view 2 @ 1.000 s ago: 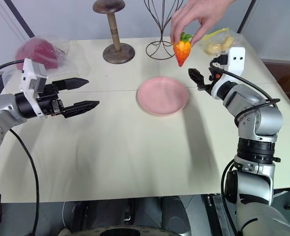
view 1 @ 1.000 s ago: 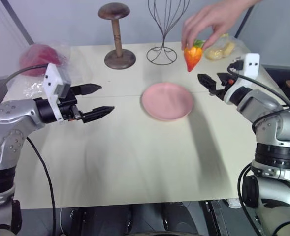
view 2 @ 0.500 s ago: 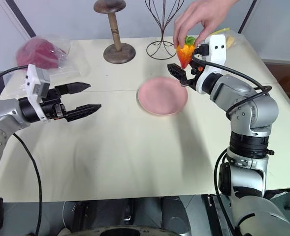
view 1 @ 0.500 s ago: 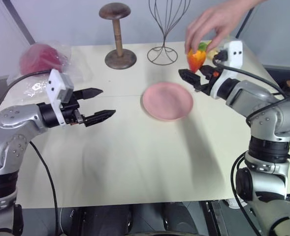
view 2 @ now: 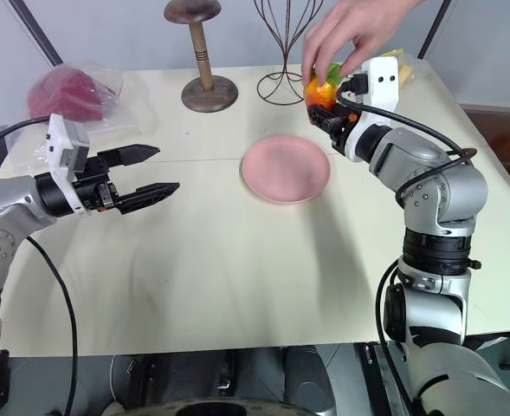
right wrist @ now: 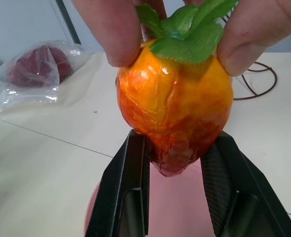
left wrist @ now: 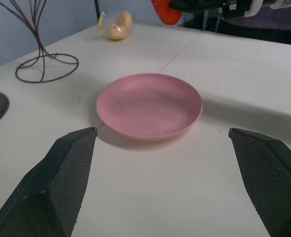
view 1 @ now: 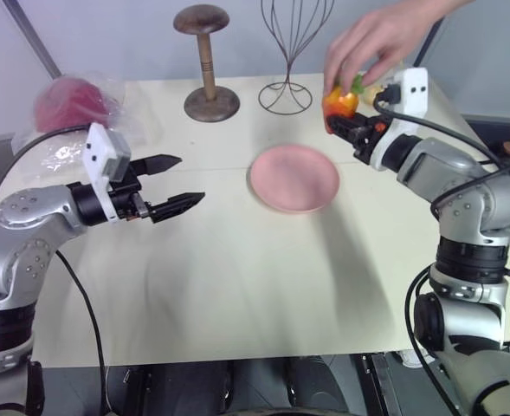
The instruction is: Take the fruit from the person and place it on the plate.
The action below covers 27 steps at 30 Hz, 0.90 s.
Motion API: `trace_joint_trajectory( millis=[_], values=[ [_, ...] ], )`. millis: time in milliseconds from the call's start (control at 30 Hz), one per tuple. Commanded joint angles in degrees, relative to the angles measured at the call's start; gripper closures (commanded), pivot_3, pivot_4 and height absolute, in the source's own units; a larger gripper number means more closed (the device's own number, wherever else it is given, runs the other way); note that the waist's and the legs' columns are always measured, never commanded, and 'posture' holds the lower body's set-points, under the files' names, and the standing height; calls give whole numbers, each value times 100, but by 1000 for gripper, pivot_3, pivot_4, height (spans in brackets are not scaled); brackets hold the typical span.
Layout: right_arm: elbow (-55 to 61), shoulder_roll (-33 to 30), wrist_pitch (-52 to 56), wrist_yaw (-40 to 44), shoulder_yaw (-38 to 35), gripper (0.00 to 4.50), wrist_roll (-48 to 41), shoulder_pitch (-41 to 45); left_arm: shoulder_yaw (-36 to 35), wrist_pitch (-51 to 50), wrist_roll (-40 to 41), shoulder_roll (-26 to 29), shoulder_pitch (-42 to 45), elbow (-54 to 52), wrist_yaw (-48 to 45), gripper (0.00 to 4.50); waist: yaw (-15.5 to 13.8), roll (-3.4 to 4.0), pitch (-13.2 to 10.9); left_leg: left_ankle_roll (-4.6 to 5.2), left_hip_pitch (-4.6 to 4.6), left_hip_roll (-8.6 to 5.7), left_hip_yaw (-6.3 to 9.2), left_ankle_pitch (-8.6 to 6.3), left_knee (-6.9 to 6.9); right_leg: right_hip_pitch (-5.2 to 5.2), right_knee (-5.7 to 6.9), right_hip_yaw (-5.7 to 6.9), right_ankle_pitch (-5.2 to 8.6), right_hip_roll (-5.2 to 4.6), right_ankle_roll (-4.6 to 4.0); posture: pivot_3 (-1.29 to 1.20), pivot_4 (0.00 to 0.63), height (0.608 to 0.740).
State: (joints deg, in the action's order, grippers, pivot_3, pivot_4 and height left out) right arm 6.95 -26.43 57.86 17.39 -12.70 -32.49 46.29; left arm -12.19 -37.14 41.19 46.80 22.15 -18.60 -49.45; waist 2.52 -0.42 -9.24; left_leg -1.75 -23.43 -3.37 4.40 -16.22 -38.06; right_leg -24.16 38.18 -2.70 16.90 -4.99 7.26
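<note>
While the person's hand (view 1: pixel 377 43) pinches the green leafy top of the fruit (right wrist: pixel 175 111) from above, the right gripper (right wrist: pixel 177 165) has its two black fingers pressed against the fruit's lower tapered sides, one on each side, clamped on it. One fruit shows: glossy, orange shading to red, narrowing to a blunt point, held in the air just beyond the far right edge of the plate (view 1: pixel 294 178). One plate lies on the pale table (view 1: pixel 237 286): round, pink, smooth, with a shallow rim and nothing on it. The left gripper (view 1: pixel 170 182) hangs well left of the plate with its two textured black fingers spread wide and nothing between them. At the table's far side stand one turned wooden stand (view 1: pixel 208 69) with a round base and one thin wire stand (view 1: pixel 289 52). One clear bag with a dark-red lump (view 1: pixel 68 102) sits at the far left, and another bag of what seem pale yellow pieces (left wrist: pixel 116 27) lies far right.
</note>
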Motion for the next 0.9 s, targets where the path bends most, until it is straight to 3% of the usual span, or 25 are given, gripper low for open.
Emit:
trace_joint_trajectory(
  millis=[33,267,567,800,900],
  values=[
    [43,65,-215,25,119,3629,89,135,-205,134,-23,16,-30,-111,24,0,2,0,0,0,0,0,0,0,0,0,0,0,0,0,0,0,150,740],
    [-679,669,-828,204,971,3629,602,-407,-278,148,-237,119,-367,-90,84,0,18,0,0,-1,1,3,0,0,3,-3,1,0,0,4,0,0,150,740],
    [-1409,864,-1466,427,1293,3629,1112,-398,-445,-36,-136,38,-725,-467,406,0,6,0,0,-2,-2,-1,1,1,1,-4,1,0,0,-1,0,0,150,740],
    [-1357,886,-1512,547,1283,51,1236,-430,-475,-106,-53,17,-735,-571,541,0,4,0,0,-2,-2,-1,1,1,1,-5,1,0,0,0,0,0,150,740],
    [-1273,844,-1492,574,1272,51,1276,-454,-463,-106,-48,6,-721,-569,570,0,5,0,0,-2,-2,-1,1,1,1,-5,0,0,0,0,0,0,150,740]
  ],
)
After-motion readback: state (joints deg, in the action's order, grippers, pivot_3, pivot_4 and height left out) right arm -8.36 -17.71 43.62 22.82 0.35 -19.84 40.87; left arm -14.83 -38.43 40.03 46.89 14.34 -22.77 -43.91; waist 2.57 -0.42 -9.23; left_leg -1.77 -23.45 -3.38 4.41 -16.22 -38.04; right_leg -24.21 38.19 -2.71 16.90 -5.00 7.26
